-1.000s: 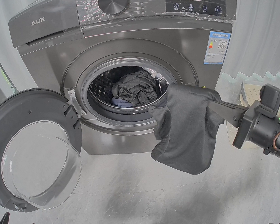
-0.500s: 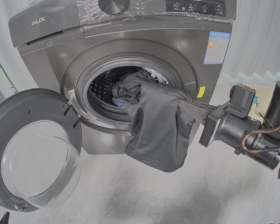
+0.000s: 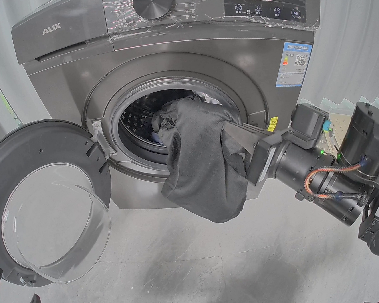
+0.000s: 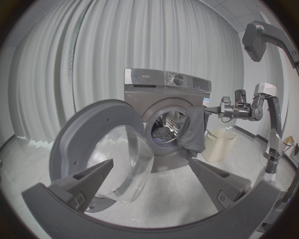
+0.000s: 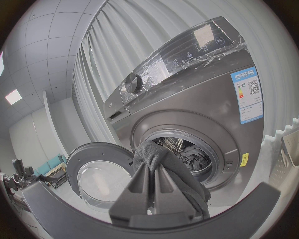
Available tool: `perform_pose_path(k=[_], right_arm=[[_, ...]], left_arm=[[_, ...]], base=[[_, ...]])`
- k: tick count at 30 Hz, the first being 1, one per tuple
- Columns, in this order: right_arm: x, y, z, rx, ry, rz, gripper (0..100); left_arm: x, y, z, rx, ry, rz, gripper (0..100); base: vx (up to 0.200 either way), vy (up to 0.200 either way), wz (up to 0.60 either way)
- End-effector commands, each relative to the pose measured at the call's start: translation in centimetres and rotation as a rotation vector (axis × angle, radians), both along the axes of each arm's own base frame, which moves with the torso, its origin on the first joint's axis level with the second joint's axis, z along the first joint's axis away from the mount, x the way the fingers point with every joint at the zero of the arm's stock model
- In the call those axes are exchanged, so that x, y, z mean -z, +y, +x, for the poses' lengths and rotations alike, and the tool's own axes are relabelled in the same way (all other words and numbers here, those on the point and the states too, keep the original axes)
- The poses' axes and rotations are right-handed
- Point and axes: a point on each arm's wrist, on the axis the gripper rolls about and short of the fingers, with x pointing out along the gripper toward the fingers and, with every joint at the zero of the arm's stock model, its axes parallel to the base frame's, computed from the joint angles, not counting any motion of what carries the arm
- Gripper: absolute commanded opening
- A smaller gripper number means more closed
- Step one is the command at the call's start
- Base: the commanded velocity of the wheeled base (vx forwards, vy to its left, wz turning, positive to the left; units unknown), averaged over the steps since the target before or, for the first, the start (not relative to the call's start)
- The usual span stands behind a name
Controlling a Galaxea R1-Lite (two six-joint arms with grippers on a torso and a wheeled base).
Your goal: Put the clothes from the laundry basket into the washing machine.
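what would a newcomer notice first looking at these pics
A dark grey cloth garment hangs from the shut right gripper right at the mouth of the grey front-loading washing machine, its lower part drooping below the drum rim. The machine's round glass-windowed door stands wide open on the robot's left, and a crumpled dark cloth lies inside the drum.

Left gripper [image 4: 150, 161] spread wide, low in foreground. Washing machine [image 4: 162, 90] door [image 4: 90, 124] open. Right gripper [image 4: 206, 109] holds dark garment [image 4: 193, 130] at drum [image 4: 168, 119]; basket [image 4: 219, 146] beside machine.

Lab room: curtains [image 5: 102, 62], ceiling tiles [image 5: 40, 40], washing machine [image 3: 66, 82]
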Motion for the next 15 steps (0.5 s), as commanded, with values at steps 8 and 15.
perform_pose_path(k=[8,15], right_arm=[[-1.4,1.4,1.0,0.001,-0.062,0.074,0],[-0.5,1.9,1.4,0.001,-0.046,0.055,0]], left_arm=[[-2.8,-0.7,9.9,0.236,0.269,0.044,100],[-2.5,-3.8,13.6,0.462,0.324,0.025,100]], base=[[0.0,0.0,0.0],[0.0,0.0,0.0]])
